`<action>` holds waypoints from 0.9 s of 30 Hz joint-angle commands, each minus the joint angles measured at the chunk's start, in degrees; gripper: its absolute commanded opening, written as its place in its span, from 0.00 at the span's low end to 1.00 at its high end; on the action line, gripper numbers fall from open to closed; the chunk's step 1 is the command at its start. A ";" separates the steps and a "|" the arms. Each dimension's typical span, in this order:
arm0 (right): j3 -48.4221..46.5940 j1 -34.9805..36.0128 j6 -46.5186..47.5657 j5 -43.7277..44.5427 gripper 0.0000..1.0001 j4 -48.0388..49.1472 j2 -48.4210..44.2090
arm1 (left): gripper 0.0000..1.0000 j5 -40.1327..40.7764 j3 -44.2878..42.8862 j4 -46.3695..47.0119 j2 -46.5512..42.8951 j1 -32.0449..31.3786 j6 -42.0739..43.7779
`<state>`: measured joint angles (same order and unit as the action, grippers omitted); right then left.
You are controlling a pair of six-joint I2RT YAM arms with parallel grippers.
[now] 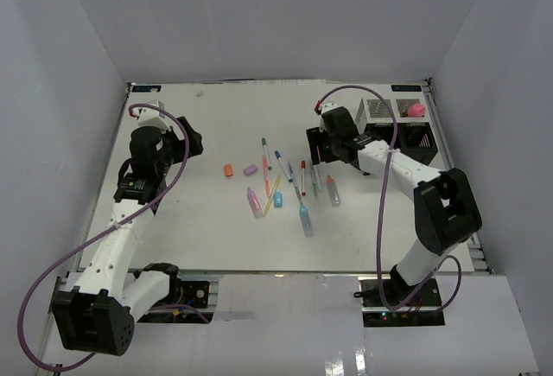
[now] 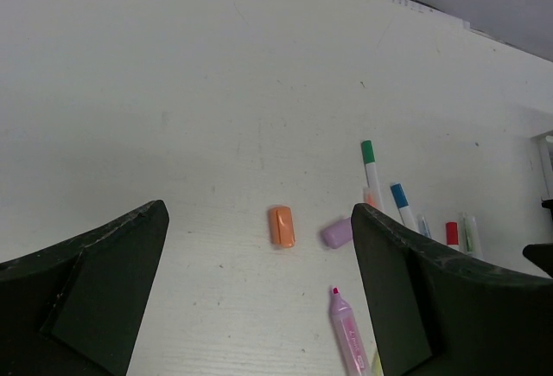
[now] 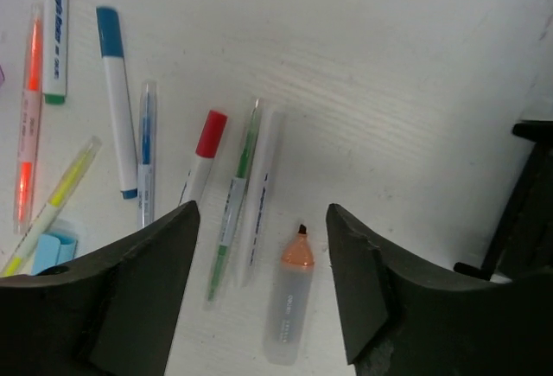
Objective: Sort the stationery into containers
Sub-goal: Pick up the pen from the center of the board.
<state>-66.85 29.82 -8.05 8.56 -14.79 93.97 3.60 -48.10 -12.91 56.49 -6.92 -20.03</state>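
The stationery lies loose mid-table: an orange cap (image 1: 228,169), a purple cap (image 1: 251,169), a pink highlighter (image 1: 255,201), thin pens, a red-capped marker (image 1: 303,177), an orange highlighter (image 1: 333,191) and a blue highlighter (image 1: 305,219). My left gripper (image 1: 190,144) is open and empty, left of the caps; its wrist view shows the orange cap (image 2: 281,226) between the fingers and the purple cap (image 2: 337,232) by the right one. My right gripper (image 1: 316,148) is open and empty above the orange highlighter (image 3: 289,302). The black organizer (image 1: 416,139) with white mesh compartments (image 1: 378,110) stands far right.
A pink-capped bottle (image 1: 416,110) sits in the back right of the containers. The organizer's black edge (image 3: 527,203) shows at the right of the right wrist view. A green pen (image 3: 233,207) and a white pen (image 3: 262,186) lie just left of the orange highlighter.
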 commanded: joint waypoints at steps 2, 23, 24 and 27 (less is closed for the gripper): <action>0.31 1.20 -3.02 0.41 0.63 -1.57 2.79 | 0.98 -0.87 0.11 0.16 -0.24 0.15 -0.27; -1.97 1.20 -3.20 1.29 0.37 -0.42 12.20 | 0.98 -1.49 0.11 0.25 0.73 0.15 -0.45; -2.14 1.11 -3.20 1.20 0.37 -0.42 12.37 | 0.98 -1.49 0.19 0.16 0.64 0.15 -0.45; -2.49 1.11 -3.28 1.02 0.36 -0.33 12.81 | 0.98 -1.49 0.20 0.16 0.64 0.15 -0.45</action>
<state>-67.68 31.11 -10.63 9.72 -15.73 105.51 2.74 -48.10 -12.93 57.34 -6.92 -20.23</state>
